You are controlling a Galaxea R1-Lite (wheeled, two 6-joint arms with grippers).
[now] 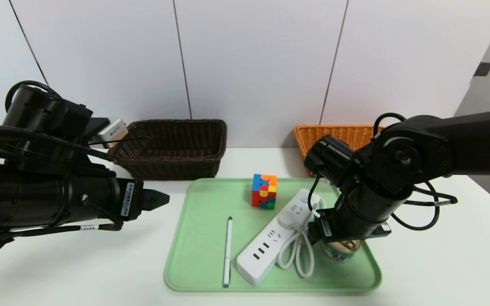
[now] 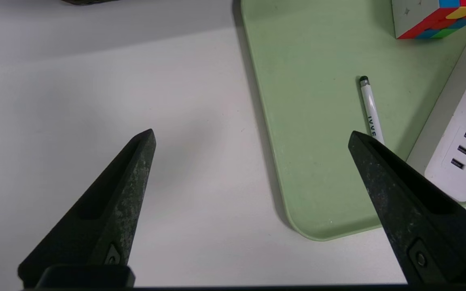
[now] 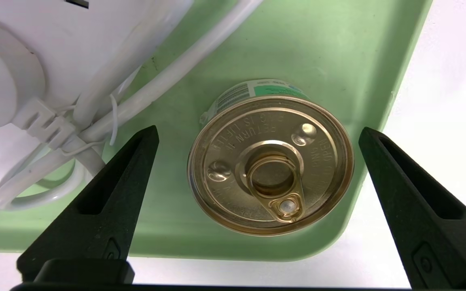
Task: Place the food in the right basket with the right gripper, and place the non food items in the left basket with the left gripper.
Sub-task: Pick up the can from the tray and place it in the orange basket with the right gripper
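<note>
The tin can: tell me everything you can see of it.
The tin can is small, low and round, metal by its look, with a gold lid, its pull-tab flat and unopened, and a green-and-white label. It stands upright in the near right corner of the green tray, beside the white cord. The open right gripper straddles it without touching.

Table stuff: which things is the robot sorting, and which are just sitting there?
For the job:
- tin can, under the open right gripper
- puzzle cube
- power strip
- pen
- dark brown basket
- orange basket
- open left gripper, off to the tray's side

Just there:
- green tray holding the items
- white table
</note>
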